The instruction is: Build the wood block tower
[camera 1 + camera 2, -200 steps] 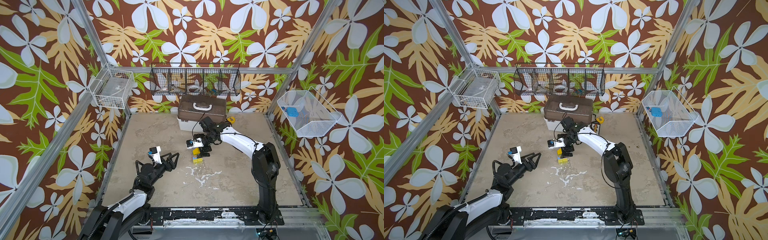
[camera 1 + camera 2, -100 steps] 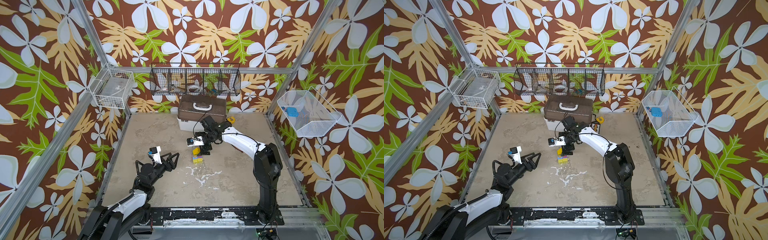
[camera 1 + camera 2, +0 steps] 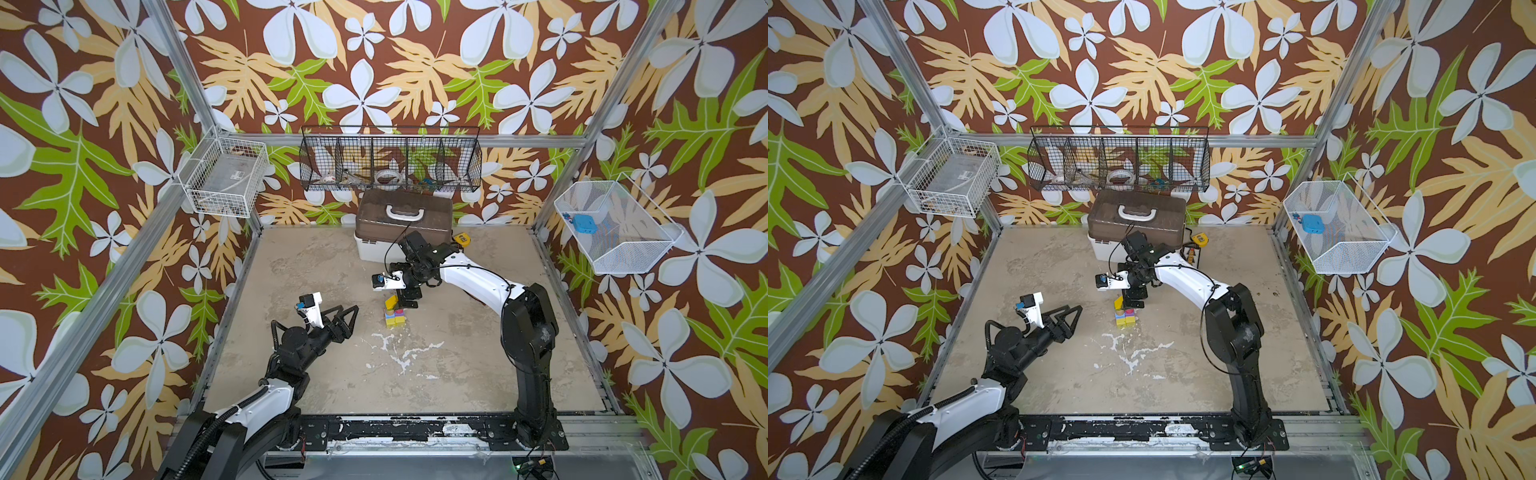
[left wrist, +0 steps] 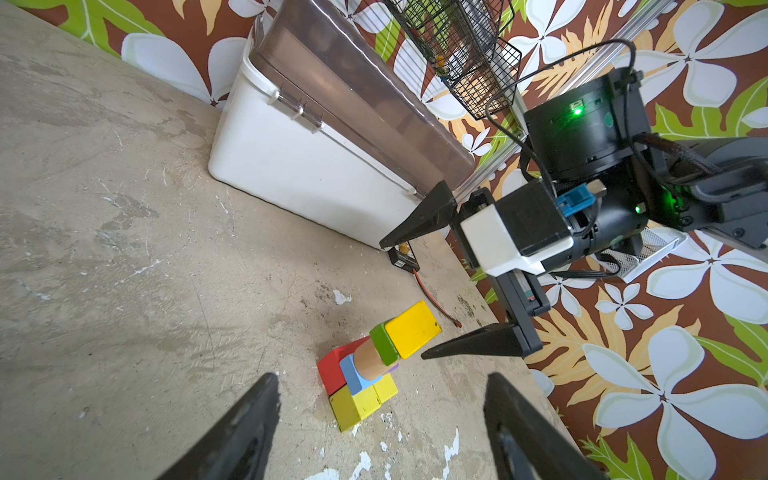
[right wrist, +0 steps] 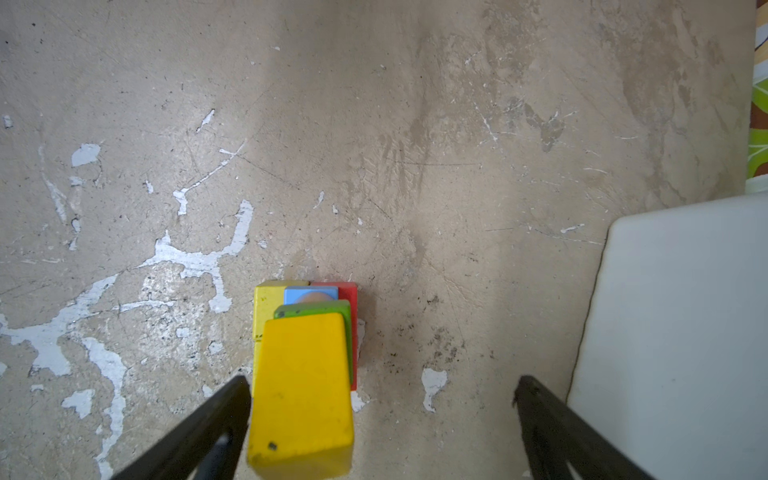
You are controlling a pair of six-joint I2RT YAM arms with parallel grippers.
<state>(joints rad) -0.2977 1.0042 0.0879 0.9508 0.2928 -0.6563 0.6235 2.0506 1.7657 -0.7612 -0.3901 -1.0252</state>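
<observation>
The wood block tower stands mid-table. It has yellow cubes and a red block at the base, then a blue piece, a tan cylinder, a green slab and a yellow block on top. My right gripper points down over it, open wide. In the right wrist view the yellow top block lies close beside one of that gripper's fingers and is not clamped. My left gripper hovers open and empty to the left of the tower, facing it.
A white box with a brown lid stands just behind the tower at the back wall. Beside it lie a yellow gadget and a small black device with a red cable. Wire baskets hang on the walls.
The right gripper has barely moved. The left arm has not moved.
</observation>
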